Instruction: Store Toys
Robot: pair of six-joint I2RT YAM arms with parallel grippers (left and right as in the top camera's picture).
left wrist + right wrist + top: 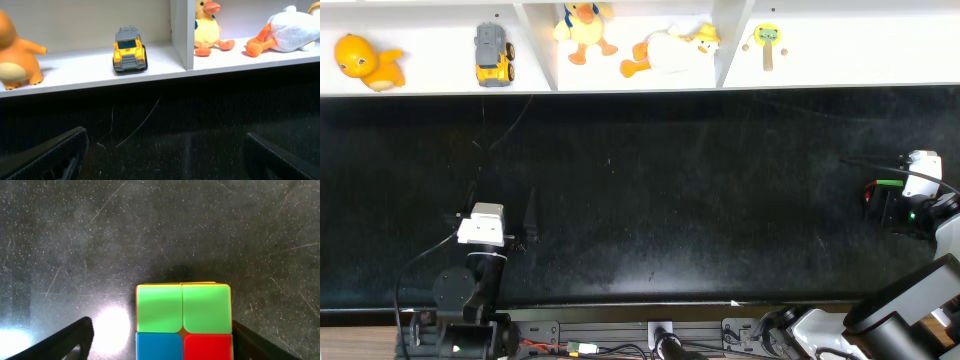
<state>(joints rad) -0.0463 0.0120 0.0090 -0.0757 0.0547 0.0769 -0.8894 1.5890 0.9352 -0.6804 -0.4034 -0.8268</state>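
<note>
Black scratched tabletop [640, 200], white partitioned shelf [640, 90] along far edge. Left gripper [166, 145] raised, spread wide, empty; right gripper [162, 330] spread, straddling multicoloured plastic puzzle cube [182, 312], unclamped.

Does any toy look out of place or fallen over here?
Two things. The white duck lies on its side in the middle shelf compartment, beside the upright yellow duck. The coloured cube sits on the black table, not shelved.
</note>
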